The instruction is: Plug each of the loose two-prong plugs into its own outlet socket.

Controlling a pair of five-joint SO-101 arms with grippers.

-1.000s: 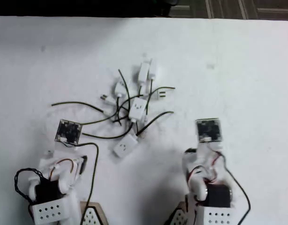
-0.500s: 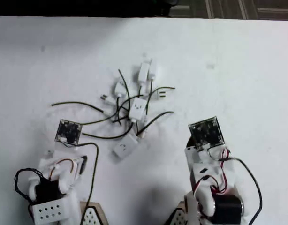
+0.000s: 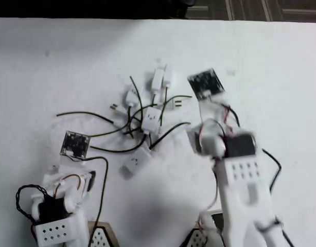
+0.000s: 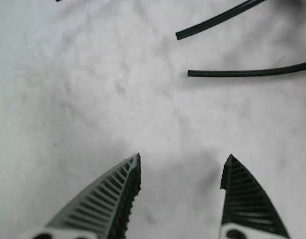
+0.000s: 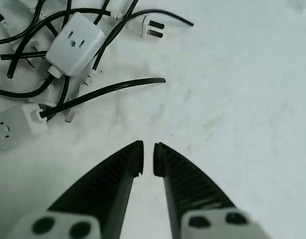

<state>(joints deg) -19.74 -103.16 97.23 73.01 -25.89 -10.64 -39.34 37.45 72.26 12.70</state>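
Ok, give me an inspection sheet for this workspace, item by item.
Surface: white table, one pile at its middle.
Job's things: sockets and plugs tangled together; some plugs loose, some socket faces empty.
Clutter: nothing seen.
Grippers: left jaws open over the table; right jaws shut, empty, by the pile.
Cables: black cords crisscross the pile.
Surroundings: dark floor beyond the far edge.

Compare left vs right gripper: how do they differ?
The left gripper is wide open; the right gripper is nearly shut. The left gripper hangs over bare table near two cable ends; the right gripper is beside the tangle of sockets and plugs. Both hold nothing.
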